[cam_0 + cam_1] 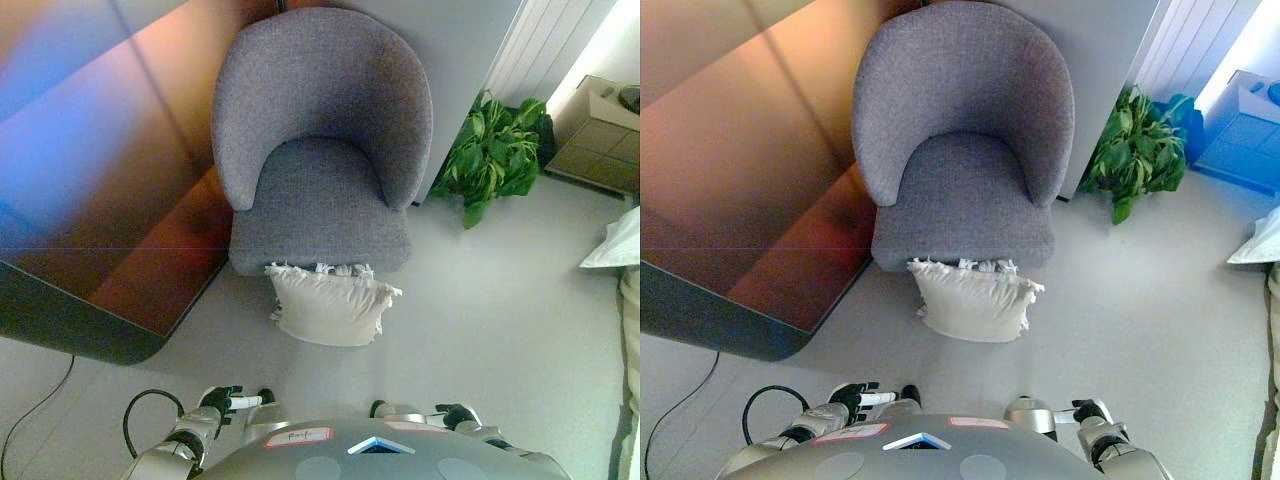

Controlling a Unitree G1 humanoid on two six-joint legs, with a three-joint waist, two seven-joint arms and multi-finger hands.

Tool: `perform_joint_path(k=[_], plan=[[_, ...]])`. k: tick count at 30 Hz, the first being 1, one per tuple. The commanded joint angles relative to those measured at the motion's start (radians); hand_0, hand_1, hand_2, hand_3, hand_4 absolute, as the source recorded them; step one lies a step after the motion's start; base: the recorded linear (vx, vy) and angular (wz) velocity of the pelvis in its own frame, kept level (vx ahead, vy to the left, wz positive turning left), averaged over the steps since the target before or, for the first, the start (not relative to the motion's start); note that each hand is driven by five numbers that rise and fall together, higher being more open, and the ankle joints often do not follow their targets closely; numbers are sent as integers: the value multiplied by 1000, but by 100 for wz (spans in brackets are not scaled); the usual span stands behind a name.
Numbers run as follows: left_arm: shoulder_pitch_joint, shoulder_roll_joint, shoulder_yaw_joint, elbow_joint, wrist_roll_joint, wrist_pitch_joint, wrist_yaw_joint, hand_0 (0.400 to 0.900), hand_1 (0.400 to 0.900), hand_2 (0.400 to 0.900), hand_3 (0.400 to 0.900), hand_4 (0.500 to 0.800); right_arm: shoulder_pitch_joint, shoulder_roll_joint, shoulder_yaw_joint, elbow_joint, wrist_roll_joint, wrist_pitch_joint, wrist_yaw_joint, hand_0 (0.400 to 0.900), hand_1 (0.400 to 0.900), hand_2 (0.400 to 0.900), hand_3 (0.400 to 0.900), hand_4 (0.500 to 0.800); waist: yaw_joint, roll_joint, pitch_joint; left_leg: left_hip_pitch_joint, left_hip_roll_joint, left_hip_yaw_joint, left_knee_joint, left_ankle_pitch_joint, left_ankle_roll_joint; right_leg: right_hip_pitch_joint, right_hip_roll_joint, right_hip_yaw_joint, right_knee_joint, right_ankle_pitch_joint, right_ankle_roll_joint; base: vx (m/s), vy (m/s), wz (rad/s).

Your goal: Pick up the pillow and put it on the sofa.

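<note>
The pillow [327, 305] leans on the front of the sofa [322, 150], on the floor. Both hands, left [222, 403] and right [457, 414], hang low, fingers loose, holding nothing

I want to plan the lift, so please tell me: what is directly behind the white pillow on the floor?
The pillow leans against the front of the grey sofa chair. The chair's lower front edge is covered by it, so not visible.

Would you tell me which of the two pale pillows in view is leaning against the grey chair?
The fringed cream pillow on the floor, propped against the grey chair; the other white pillow sits apart at the right edge.
</note>
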Motion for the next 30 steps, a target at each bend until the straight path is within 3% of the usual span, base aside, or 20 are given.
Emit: perform_joint_path(k=[1,3,5,7,9,12,15,17,18,19,20,21,22,23,24,26,28,30], plan=[[-63,6,-33,21,-39,-1,29,900,900,900,900,800,-92,0,-3,12,15,-20,-34,900,900,900,900,800,13,-7,62,30,-94,22,47,-93,109,-117,66,52,217,-110,-45,-2,-114,-17],[-64,9,-8,17,-96,-25,58,900,900,900,900,800,-94,-9,-1,10,3,-6,-24,900,900,900,900,800,13,-33,84,-16,-63,32,180,-103,102,-135,71,63,251,-120,-68,7,-148,-20],[-61,10,19,15,-138,-57,71,900,900,900,900,800,-89,-21,2,12,-9,-7,-19,900,900,900,900,800,26,-59,115,-133,-13,19,387,-27,82,-129,81,77,269,-127,-99,43,-181,-17],[-55,10,46,14,-169,-97,54,900,900,900,900,800,-80,-30,-2,15,-28,5,-8,900,900,900,900,800,46,-60,144,-223,34,41,418,60,58,-98,104,85,274,-140,-110,145,-94,2],[-50,13,65,15,-202,-123,50,900,900,900,900,800,-67,-39,-18,32,-19,0,-5,900,900,900,900,800,60,-54,164,-233,60,81,326,76,26,-34,111,58,263,-177,-98,314,57,25],[-34,10,100,29,-201,-143,49,900,900,900,900,800,-43,-49,-45,48,-28,-28,10,900,900,900,900,800,90,-33,166,-248,74,118,132,177,-12,45,123,5,239,-222,-89,414,142,21],[-19,-4,108,47,-157,-160,63,900,900,900,900,800,-27,-52,-56,51,-8,-41,13,900,900,900,900,800,104,-17,150,-264,68,167,26,207,-22,90,116,-21,264,-285,-86,433,192,21],[-18,-5,108,48,-155,-162,65,900,900,900,900,800,-26,-52,-56,50,-6,-42,12,900,900,900,900,800,102,-22,150,-262,61,169,26,205,-23,92,109,-24,271,-294,-85,199,105,8],[-21,-10,106,48,-162,-159,79,900,900,900,900,800,-31,-49,-60,48,-10,-43,12,900,900,900,900,800,103,-19,140,-269,63,204,50,176,-6,96,90,-35,303,-315,-81,377,272,-7],[-30,-10,112,53,-189,-161,94,900,900,900,900,800,-46,-42,-56,43,-13,-56,9,900,900,900,900,800,115,-21,134,-280,48,205,75,111,27,80,48,-32,386,-340,-62,622,385,-18],[-32,-7,136,50,-169,-144,109,900,900,900,900,800,-49,-35,-64,32,-18,-69,-6,900,900,900,900,800,119,-22,131,-327,83,195,196,76,43,90,32,-30,426,-368,-69,588,321,-25],[-35,2,140,46,-137,-149,120,900,900,900,900,800,-47,-32,-65,19,3,-65,-4,900,900,900,900,800,126,-40,128,-369,67,151,331,41,50,107,18,-28,427,-375,-66,472,210,-17],[-36,12,134,41,-153,-159,127,900,900,900,900,800,-51,-32,-61,14,-2,-78,6,900,900,900,900,800,128,-48,124,-387,71,155,385,20,56,103,14,-24,426,-362,-67,321,146,2],[-43,24,134,30,-158,-157,121,900,900,900,900,800,-56,-31,-63,12,-33,-93,20,900,900,900,900,800,123,-52,118,-393,103,191,411,9,59,103,7,-30,429,-363,-62,306,157,15],[-56,35,134,23,-147,-148,110,900,900,900,900,800,-63,-32,-63,13,-57,-108,31,900,900,900,900,800,124,-54,114,-400,114,189,446,-3,61,109,-5,-32,431,-367,-58,382,173,24],[-66,50,129,19,-142,-150,97,900,900,900,900,800,-85,-33,-59,10,-28,-105,31,900,900,900,900,800,144,-67,102,-430,78,143,525,-58,86,133,-31,-22,430,-334,-38,418,181,16],[-63,59,124,15,-114,-130,89,900,900,900,900,800,-99,-39,-65,1,-11,-93,28,900,900,900,900,800,149,-76,87,-419,76,169,545,-95,104,151,-52,-30,432,-281,-27,346,182,7],[-57,62,124,24,-114,-128,73,900,900,900,900,800,-103,-40,-76,6,0,-87,28,900,900,900,900,800,152,-83,76,-409,48,169,547,-128,125,149,-89,-23,471,-195,-8,319,189,2]])
